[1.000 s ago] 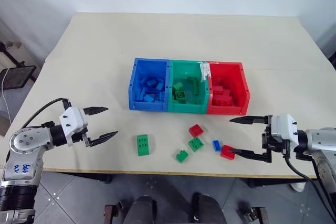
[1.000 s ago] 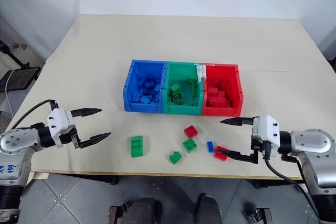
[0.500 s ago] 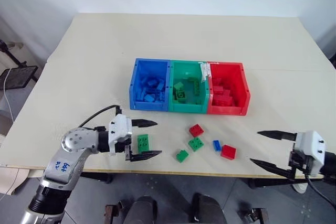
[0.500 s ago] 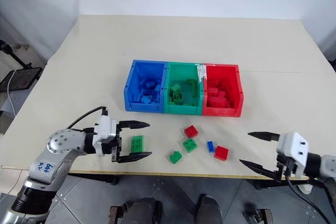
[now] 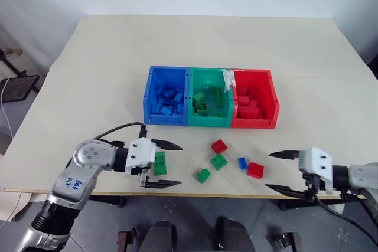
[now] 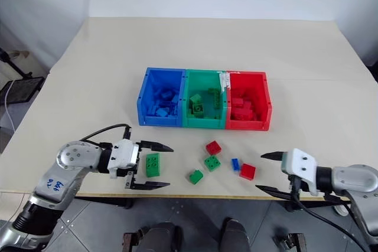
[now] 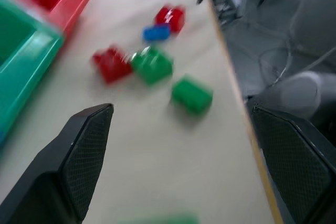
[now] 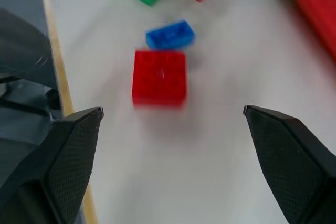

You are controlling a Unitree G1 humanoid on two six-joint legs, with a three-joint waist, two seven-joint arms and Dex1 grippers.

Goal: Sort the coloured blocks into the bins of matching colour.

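My left gripper (image 5: 163, 164) is fully open and holds nothing; its two fingers straddle the oblong green block (image 5: 159, 163), one at the block's 12 o'clock, the other at its 6 o'clock. The block's long axis runs 12 to 6, across the gap. My right gripper (image 5: 279, 171) is also wide open and empty, with the square red block (image 5: 256, 170) just off its tips at 9 o'clock. The bins (image 5: 210, 123) lie at 12 o'clock on the counter (image 5: 88, 75).
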